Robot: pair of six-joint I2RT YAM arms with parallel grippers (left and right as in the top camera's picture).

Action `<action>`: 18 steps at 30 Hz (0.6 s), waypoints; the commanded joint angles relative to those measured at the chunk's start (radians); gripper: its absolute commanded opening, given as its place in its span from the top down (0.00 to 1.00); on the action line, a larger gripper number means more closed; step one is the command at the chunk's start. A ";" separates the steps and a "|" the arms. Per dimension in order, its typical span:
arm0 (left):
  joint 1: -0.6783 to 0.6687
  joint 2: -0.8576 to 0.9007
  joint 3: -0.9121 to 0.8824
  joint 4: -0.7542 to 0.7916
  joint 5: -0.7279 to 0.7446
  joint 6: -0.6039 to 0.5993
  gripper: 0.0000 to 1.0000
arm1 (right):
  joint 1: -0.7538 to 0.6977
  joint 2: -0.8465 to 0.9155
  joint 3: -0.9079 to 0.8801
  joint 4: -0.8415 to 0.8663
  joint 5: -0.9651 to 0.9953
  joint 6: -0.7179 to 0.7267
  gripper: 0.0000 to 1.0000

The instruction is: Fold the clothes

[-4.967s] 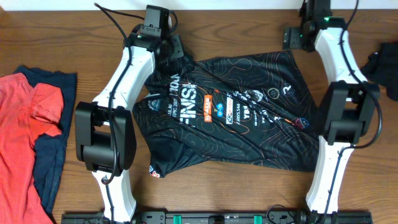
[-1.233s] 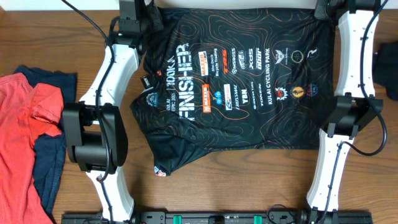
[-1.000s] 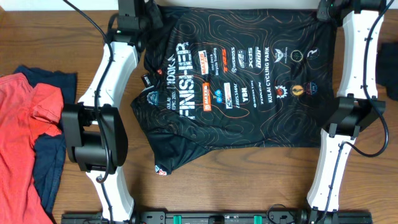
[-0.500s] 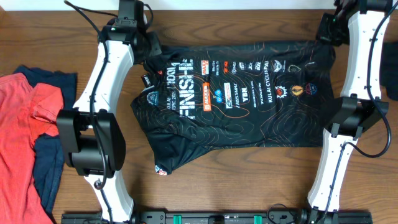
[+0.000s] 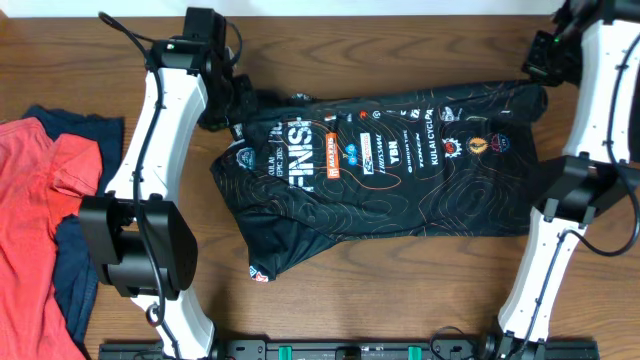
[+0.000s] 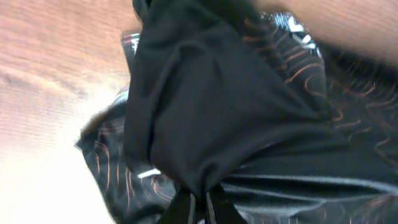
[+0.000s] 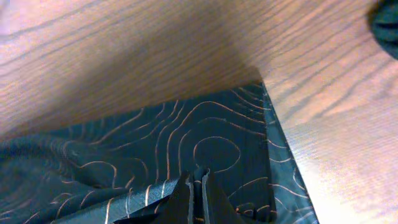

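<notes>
**A:** How far has the folding been taken?

**B:** Barely begun. The black jersey [image 5: 380, 170] lies mid-counter [image 5: 400, 300], its far corners pinched in the closed left jaws and right jaws. The red top [image 5: 30, 200] and navy top [image 5: 85, 260] are untouched.

**A:** What has changed since a second ago?

**B:** The far edge has been drawn nearer and is seemingly bunched.
</notes>
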 commanded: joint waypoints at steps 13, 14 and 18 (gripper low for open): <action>0.014 0.021 -0.018 0.026 -0.024 0.002 0.94 | -0.021 -0.002 -0.309 0.090 -0.106 -0.088 0.99; 0.014 0.034 -0.027 0.031 -0.024 0.002 0.94 | -0.017 -0.002 -0.311 0.093 -0.106 -0.088 0.99; 0.009 0.085 -0.064 0.030 -0.022 0.002 0.94 | -0.005 -0.002 -0.311 0.107 -0.106 -0.088 0.99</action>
